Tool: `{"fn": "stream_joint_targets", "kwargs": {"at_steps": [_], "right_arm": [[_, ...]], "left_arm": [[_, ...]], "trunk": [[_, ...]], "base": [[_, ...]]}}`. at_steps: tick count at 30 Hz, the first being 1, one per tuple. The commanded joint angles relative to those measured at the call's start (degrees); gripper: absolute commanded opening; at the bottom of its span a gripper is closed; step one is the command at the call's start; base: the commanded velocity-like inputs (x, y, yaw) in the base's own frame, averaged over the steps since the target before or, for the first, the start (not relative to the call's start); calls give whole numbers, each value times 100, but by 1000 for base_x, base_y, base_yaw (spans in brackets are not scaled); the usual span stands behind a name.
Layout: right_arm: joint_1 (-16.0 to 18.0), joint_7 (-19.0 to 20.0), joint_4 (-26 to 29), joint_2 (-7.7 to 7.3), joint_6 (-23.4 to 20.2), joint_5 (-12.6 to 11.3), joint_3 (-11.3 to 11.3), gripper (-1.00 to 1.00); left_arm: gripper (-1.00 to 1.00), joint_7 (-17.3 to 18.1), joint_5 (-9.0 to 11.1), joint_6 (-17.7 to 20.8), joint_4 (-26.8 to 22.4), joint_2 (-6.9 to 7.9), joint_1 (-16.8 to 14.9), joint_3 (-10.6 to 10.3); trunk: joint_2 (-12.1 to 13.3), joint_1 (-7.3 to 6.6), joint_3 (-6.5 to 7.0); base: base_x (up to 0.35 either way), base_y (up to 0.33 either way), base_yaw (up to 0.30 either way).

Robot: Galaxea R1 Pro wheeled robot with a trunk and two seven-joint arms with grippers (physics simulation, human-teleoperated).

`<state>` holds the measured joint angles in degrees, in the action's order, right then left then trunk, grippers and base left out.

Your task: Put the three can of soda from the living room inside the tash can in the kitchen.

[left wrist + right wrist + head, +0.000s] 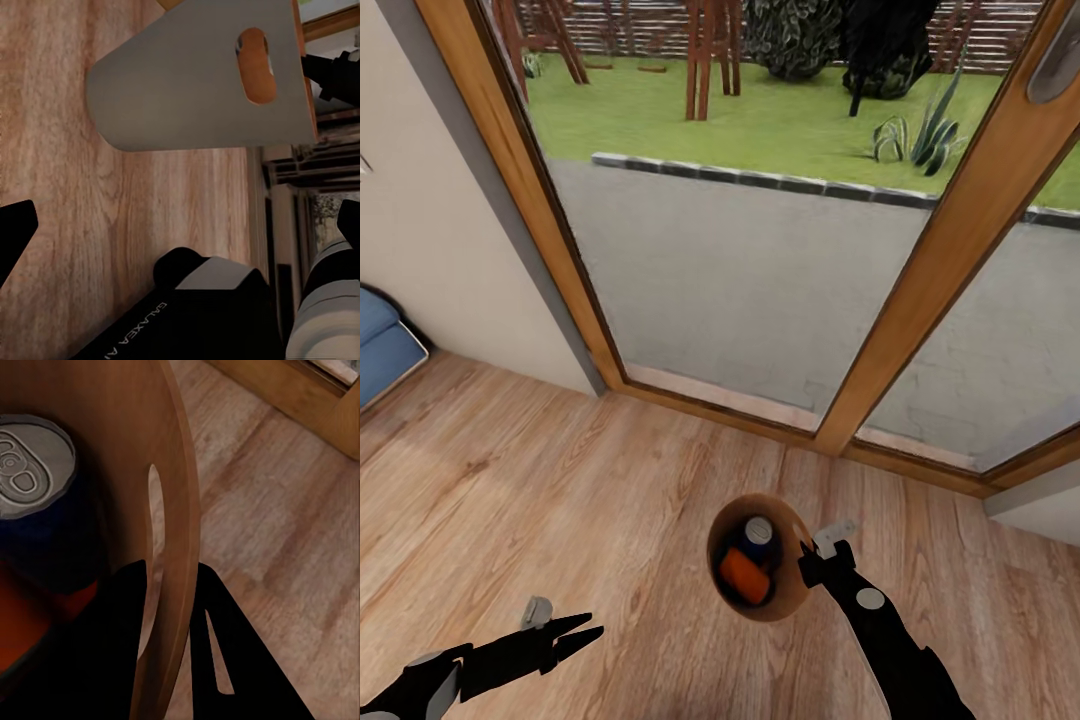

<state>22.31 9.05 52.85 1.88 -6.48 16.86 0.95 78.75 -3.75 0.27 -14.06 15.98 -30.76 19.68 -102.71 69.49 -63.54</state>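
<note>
Tash can (792, 590) rim pinched by right gripper (807, 562); left gripper (588, 628) parted, empty.

Head camera looks steeply down; both wrist cameras sit close to the shared bin (792, 590).

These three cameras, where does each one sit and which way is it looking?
Head view: on the robot's head, looking down at wood floor and glass doors; both black arms show, left gripper open.
Left wrist view: near the left fingers, facing the bin's grey outer wall.
Right wrist view: near the right gripper, its fingers pinching the round brown-lined bin holding a dark blue can.
All share the bin.
</note>
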Motion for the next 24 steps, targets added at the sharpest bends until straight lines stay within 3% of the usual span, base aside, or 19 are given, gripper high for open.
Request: {"fn": "stream_joint_targets", "kwargs": {"at_steps": [1,4,12,24], "right_arm": [[2,26,6,1,-3,-35,2,-100],[2,26,6,4,6,-34,2,-100],[2,26,8,7,322,-34,2,-100],[2,26,49,14,413,-34,2,-100]], "left_arm": [[100,0,-1,0,0,-3,0,1],[100,2,1,0,0,-3,0,1],[100,8,5,0,-2,9,0,1],[100,9,6,1,0,4,0,1]], "trunk": [[-42,22,-18],[-162,88,-72],[-162,88,-72],[-162,88,-72]], "base": [[0,0,0],[0,0,0],[0,0,0],[0,0,0]]}}
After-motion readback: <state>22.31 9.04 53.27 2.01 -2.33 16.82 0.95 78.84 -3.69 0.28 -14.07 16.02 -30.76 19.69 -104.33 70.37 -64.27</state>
